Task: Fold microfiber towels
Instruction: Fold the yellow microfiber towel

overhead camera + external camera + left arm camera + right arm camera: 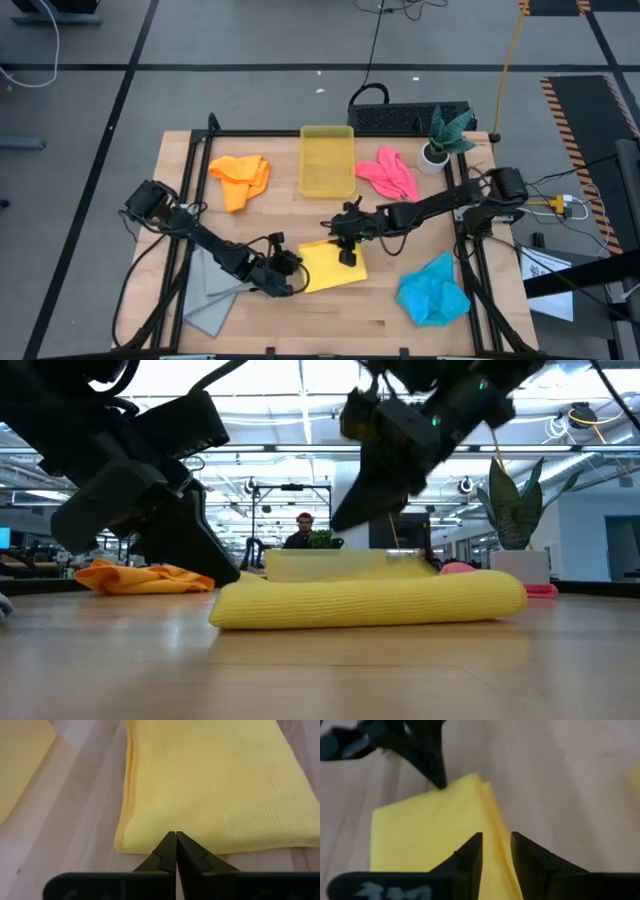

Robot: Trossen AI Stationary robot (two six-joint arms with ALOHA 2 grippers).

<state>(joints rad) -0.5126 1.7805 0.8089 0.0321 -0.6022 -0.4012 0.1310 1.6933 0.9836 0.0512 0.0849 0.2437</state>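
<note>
A yellow towel, folded into a thick flat rectangle, lies on the wooden table near its middle; the low view shows it as a long pad. My left gripper is shut, with its tips at the towel's left edge. My right gripper hangs above the towel's far edge. It is open by a narrow gap, with nothing between the fingers. In the low view it stands clear above the towel. The orange, pink, blue and grey towels lie crumpled or loose around it. My left gripper's shut fingertips rest at the folded towel's left edge, near its middle. They come slanting down from the table's left. The towel lies flat on the table; whether the tips press it down, I cannot tell.
A translucent yellow bin stands behind the yellow towel and a potted plant at the back right. The black frame rails run along the table's left and right sides. A person is far off in the room.
</note>
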